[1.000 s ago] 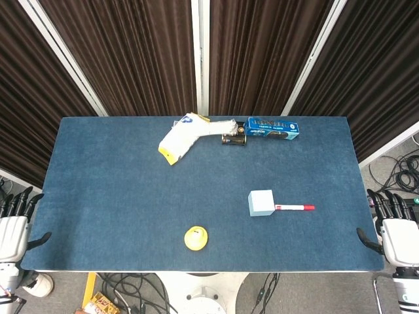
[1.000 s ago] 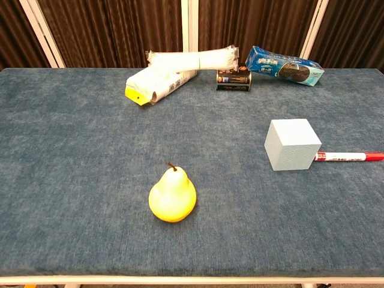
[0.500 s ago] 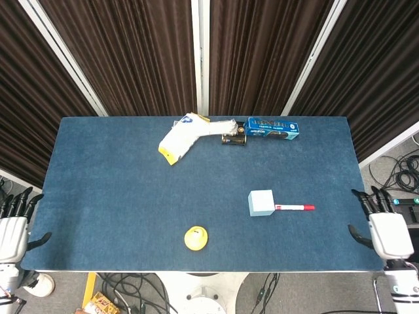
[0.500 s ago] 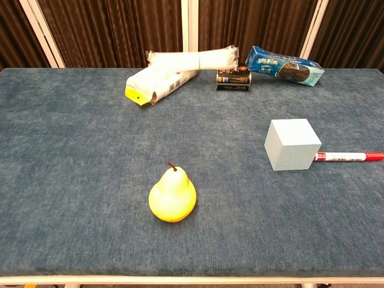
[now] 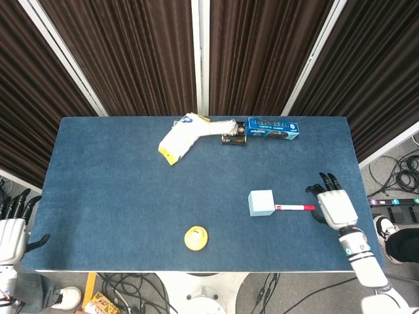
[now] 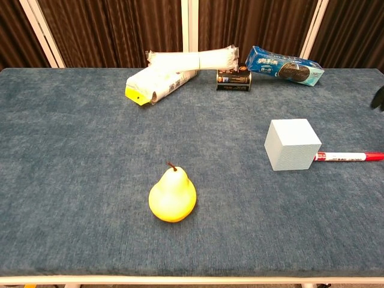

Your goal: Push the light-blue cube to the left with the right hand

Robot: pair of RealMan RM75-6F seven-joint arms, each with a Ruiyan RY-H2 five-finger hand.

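Note:
The light-blue cube (image 5: 261,202) (image 6: 293,144) sits on the blue table, right of centre. A red-capped marker (image 5: 294,207) (image 6: 348,157) lies against its right side. My right hand (image 5: 334,205) hovers over the table just right of the marker's red end, fingers apart, holding nothing; the chest view shows only a dark fingertip (image 6: 378,97) at the right edge. My left hand (image 5: 13,229) hangs off the table's left front corner, fingers spread and empty.
A yellow pear (image 5: 196,237) (image 6: 172,195) stands near the front edge. At the back lie a white and yellow bag (image 5: 182,137), a dark can (image 5: 234,139) and a blue cookie pack (image 5: 273,129). The table edge (image 5: 196,270) runs along the front.
My right hand has come in from the table's right front corner to a spot over the table just right of the marker. The cube, marker and left hand have stayed put.

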